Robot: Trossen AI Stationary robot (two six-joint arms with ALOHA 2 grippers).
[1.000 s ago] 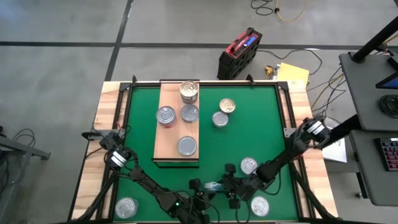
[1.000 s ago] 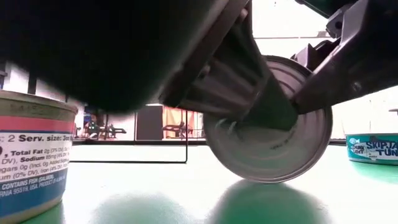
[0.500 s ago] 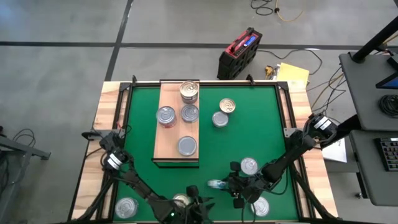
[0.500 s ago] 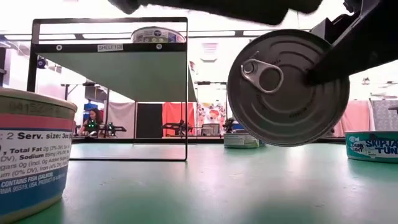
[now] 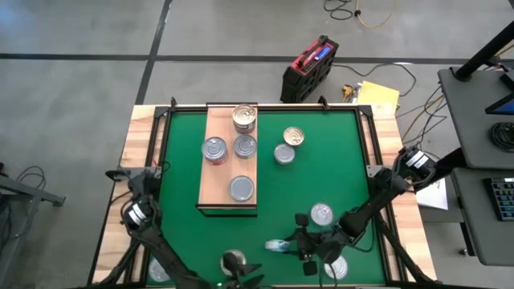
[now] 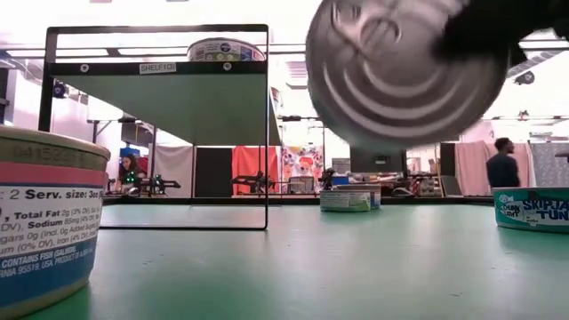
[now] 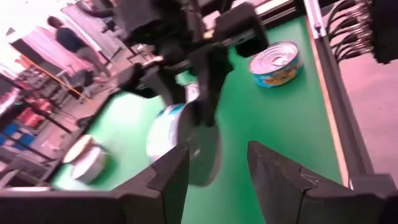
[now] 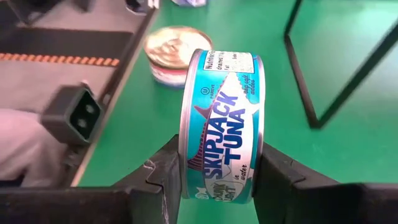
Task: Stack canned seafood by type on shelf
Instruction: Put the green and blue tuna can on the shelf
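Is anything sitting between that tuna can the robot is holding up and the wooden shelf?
Nothing visible does. The right gripper holds the tuna can above the green mat; the mat between it and the shelf looks bare.

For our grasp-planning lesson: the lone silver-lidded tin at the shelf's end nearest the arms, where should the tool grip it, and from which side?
Grip the tin by its round side wall, fingers on opposite sides, coming straight down from above. It lies flat, lid up, on the shelf, with bare board all round, so any finger direction should probably fit.
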